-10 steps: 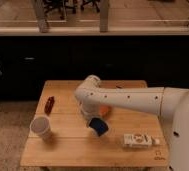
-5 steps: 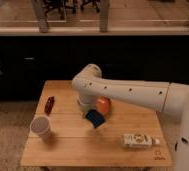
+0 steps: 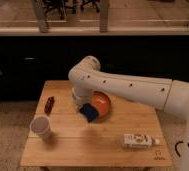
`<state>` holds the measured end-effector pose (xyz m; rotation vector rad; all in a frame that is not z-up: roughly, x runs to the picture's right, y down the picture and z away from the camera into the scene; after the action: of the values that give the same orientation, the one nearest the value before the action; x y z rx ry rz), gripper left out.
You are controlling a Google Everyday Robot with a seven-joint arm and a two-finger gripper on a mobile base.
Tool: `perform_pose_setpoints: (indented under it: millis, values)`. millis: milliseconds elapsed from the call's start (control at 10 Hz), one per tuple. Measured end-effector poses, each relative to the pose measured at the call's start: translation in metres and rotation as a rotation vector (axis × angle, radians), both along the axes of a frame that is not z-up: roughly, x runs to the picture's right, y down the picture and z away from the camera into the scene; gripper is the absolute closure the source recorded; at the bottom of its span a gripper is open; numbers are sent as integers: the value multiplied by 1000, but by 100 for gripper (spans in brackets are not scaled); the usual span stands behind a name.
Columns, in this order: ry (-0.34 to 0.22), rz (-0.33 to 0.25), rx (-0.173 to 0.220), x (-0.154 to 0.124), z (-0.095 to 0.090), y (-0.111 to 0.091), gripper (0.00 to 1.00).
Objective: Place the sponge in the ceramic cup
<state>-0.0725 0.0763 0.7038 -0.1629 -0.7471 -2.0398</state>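
While I watch from my end, the biggest thing in view is the white arm (image 3: 130,89), which comes in from the right edge, reaches left across the back of the table and bends down at its elbow over the middle of the top. The wooden table (image 3: 88,150) stands under it on a pale floor, in front of a dark cabinet front.

On the table, the orange bowl (image 3: 103,102) sits just right of centre, partly covered by the arm's wrist. The white box (image 3: 138,140) lies flat near the front right corner, well apart from the bowl. The ceramic cup (image 3: 41,127) stands upright near the front left, with its darker inside showing; it is well apart from the arm.

The gripper (image 3: 87,109) hangs at the left rim of the bowl, pointing down, and I read it as clamped on the sponge (image 3: 90,113): the dark blue block sits tilted right at the gripper's tip, and a shadow lies on the wood below it. I can barely make out the fingers themselves, so how wide they stand is set by the sponge between them. The sponge overlaps the bowl's lower left edge in my view, to the right of the cup and apart from it.

A small dark reddish thing (image 3: 49,104) lies near the left edge, behind the cup.
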Motion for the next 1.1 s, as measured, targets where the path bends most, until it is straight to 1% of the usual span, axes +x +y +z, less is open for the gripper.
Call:
perform_pose_setpoints:
  millis: [200,400,700,900,1100]
  values:
    - [-37,-1,11,-12,-8,-7,100]
    - [-79,-11,13,-29,-13,-9,100]
    - [-125,-20,20,-47,-23,-13,100]
    - [-158,-27,35,-62,-29,-14,100]
    - [-200,-38,59,-84,-35,-16,100]
